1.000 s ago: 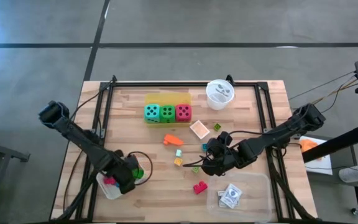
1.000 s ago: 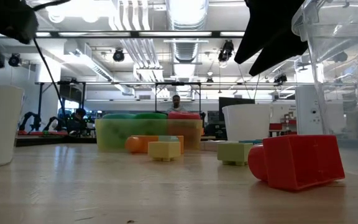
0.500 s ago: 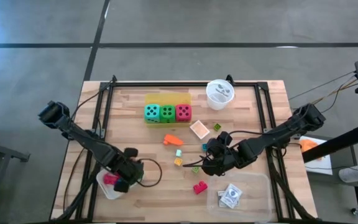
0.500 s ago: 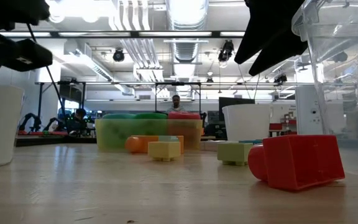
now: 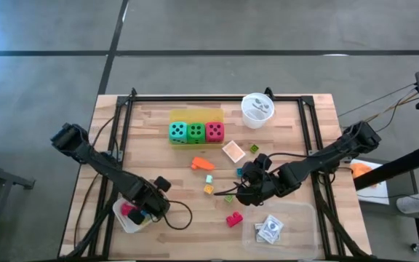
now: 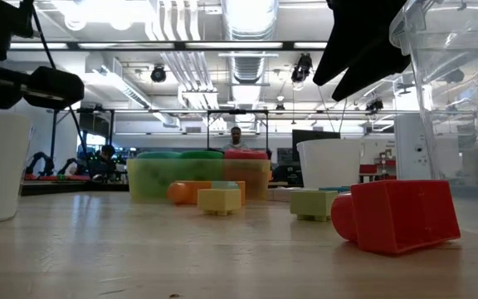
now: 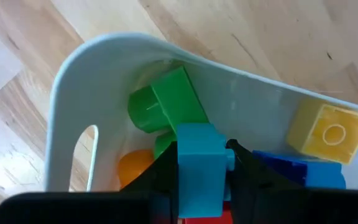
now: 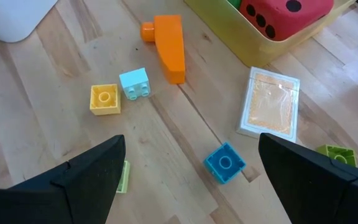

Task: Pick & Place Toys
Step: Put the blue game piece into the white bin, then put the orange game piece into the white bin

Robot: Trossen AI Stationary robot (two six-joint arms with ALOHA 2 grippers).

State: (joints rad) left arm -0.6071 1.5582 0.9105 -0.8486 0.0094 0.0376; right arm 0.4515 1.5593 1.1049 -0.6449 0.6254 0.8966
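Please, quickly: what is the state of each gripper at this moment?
Left gripper: closed on a light blue block, over the white tray.
Right gripper: open, holding nothing, above loose blocks on the table.

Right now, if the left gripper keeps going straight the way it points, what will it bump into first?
Probably the green block lying in the white tray. The left gripper holds a blue block aimed into that tray.

Robotics lab or open workshop hall. Wooden table (image 5: 282, 109) on grey concrete floor (image 5: 209, 44), black frame rails (image 5: 126, 124) along edges, cables trailing. Low view: exposed ducts (image 6: 247, 71) and strip lights (image 6: 247, 17) overhead, monitor (image 6: 314, 137), more rigs, seated people (image 6: 236, 138) at benches far behind.
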